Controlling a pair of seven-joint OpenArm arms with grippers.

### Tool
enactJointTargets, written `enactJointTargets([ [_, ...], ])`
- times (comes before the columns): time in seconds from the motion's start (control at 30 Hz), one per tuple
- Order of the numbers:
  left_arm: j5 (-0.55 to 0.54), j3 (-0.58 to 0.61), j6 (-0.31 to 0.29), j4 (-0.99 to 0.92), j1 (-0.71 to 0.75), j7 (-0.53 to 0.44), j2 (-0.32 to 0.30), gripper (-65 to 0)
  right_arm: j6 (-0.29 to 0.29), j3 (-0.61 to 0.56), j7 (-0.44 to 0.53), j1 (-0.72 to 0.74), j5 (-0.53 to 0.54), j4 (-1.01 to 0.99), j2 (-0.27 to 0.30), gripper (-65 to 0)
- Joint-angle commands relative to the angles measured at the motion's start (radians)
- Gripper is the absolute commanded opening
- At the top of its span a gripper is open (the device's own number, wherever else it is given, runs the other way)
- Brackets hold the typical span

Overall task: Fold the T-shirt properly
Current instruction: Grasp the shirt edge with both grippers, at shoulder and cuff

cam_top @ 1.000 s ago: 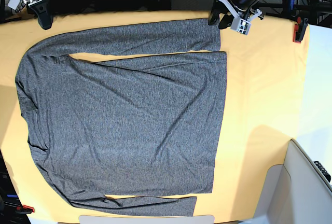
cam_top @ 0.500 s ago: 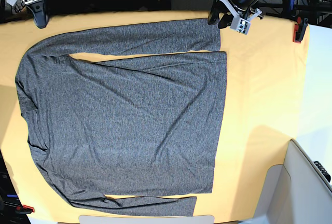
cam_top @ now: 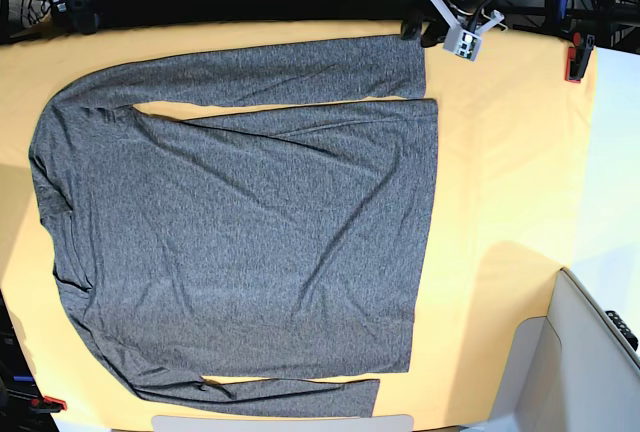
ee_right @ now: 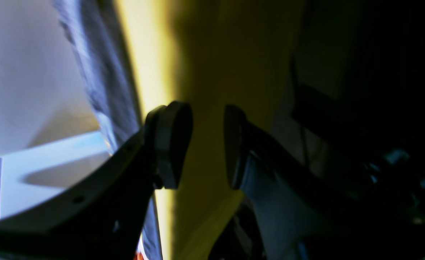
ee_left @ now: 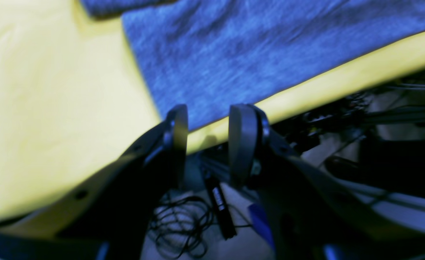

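The grey long-sleeved T-shirt (cam_top: 240, 222) lies spread flat on the yellow cloth (cam_top: 500, 172), collar to the left and hem to the right. One sleeve runs along the far edge and one along the near edge. My left gripper (cam_top: 420, 32) hovers just past the far sleeve's cuff, open and empty. In the left wrist view, the left gripper (ee_left: 209, 122) is at the cloth's edge, below the cuff (ee_left: 252, 54). My right gripper (cam_top: 78, 18) is at the far left corner, off the shirt. In the right wrist view, the right gripper (ee_right: 205, 144) is open and empty over yellow cloth.
A red clamp (cam_top: 577, 60) holds the cloth at the far right corner and another red clamp (cam_top: 50, 404) at the near left. A white box (cam_top: 590, 352) stands at the near right. Cables (ee_left: 183, 224) hang below the table's far edge.
My right gripper has hardly moved and is still off the shirt. My left gripper has stayed by the sleeve cuff. The shirt has not moved.
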Motion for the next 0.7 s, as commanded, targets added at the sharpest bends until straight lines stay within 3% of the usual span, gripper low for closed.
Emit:
enactJointTargets([
  [0.0, -0.012, -0.002, -0.009, 0.015, 0.007, -0.025, -0.005, -45.9, 0.002, 0.007, -0.001, -0.012, 0.019, 0.015, 0.009, -45.3],
  [0.2, -0.012, -0.002, -0.009, 0.015, 0.007, -0.025, -0.005, -45.9, 0.000, 0.009, 0.046, -0.001, 0.019, 0.184, 0.005, -45.3],
  [0.3, -0.012, -0.002, -0.009, 0.015, 0.007, -0.025, -0.005, -45.9, -0.044, 0.009, 0.068, 0.017, -0.012, 0.254, 0.000, -45.3],
  [0.4, -0.012, -0.002, -0.009, 0.015, 0.007, -0.025, -0.005, -45.9, -0.073, 0.001, 0.078, 0.032, -0.017, 0.260, 0.000, -45.3],
  [0.67, -0.010, -0.002, -0.009, 0.007, 0.005, -0.025, -0.005, -45.9, -0.073, -0.025, 0.075, 0.115, -0.106, 0.164, -0.034, -45.3],
])
